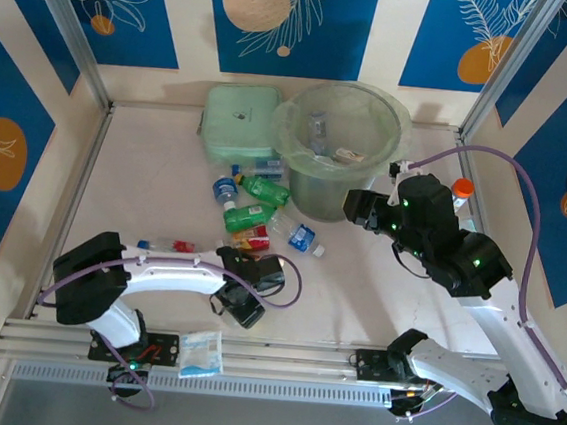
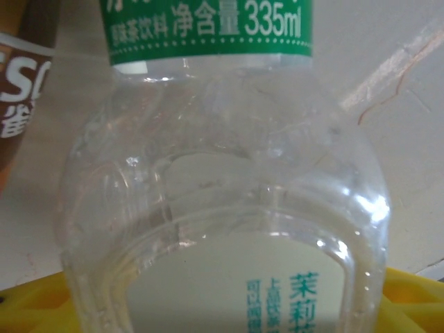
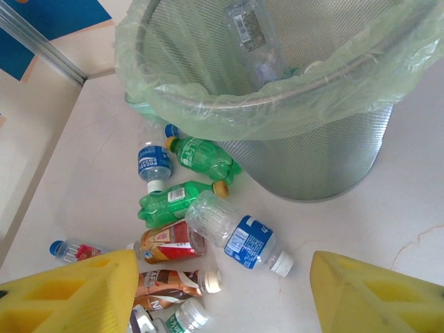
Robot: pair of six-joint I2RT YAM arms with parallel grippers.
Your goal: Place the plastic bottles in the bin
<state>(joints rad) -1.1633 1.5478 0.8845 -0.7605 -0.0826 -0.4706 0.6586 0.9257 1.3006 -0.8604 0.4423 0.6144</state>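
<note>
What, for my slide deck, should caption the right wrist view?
Open right gripper hovering over scattered bottles beside the lined bin, one clear bottle already inside.

Bin (image 3: pixel 326 159): we see a clear bottle (image 3: pixel 248 28) inside.
Table (image 3: pixel 90 159): two green bottles (image 3: pixel 201 158) and a blue-labelled bottle (image 3: pixel 239 237) lie beside.
Jaws: yellow, standing apart.

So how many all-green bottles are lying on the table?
2. One green bottle lies close to the bin's foot; the second green bottle lies beside it, farther from the bin. Others may be hidden.
</note>
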